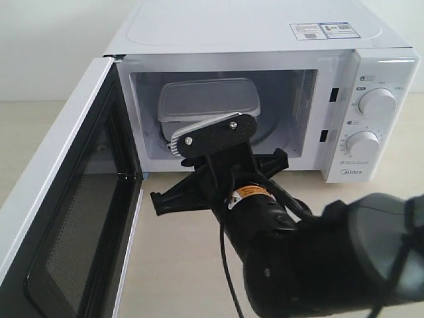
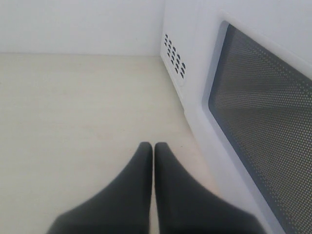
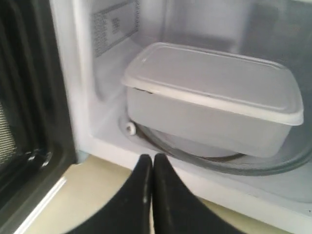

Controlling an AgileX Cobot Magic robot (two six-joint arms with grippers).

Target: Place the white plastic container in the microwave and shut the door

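Jaws on my right gripper (image 3: 153, 158) are pressed tight together and hold nothing; their black tips hover just outside the front sill of the microwave (image 1: 371, 86), low over the pale surface (image 1: 172, 265). My left gripper (image 2: 153, 146) has its jaws closed flat against each other too, empty, above the same surface and just beside the outer face of the door (image 1: 59, 199). From that side I see the door's dark meshed window, and past it a patch of vent slots (image 2: 174, 61) in the oven's side wall.

The door stands wide open, swung out to the left in the exterior view, its black inner frame facing the cavity. Beyond my right tips, inside the cavity, the white plastic container (image 3: 214, 97) sits on the glass turntable (image 3: 273, 168) with its lid on, clear of my jaws. A small white roller (image 3: 130, 128) shows under the turntable's edge near the container's corner. Farther right on the front panel are two round dials (image 1: 377, 103), one above the other, and on the oven's top lie two stickers (image 1: 321, 30).
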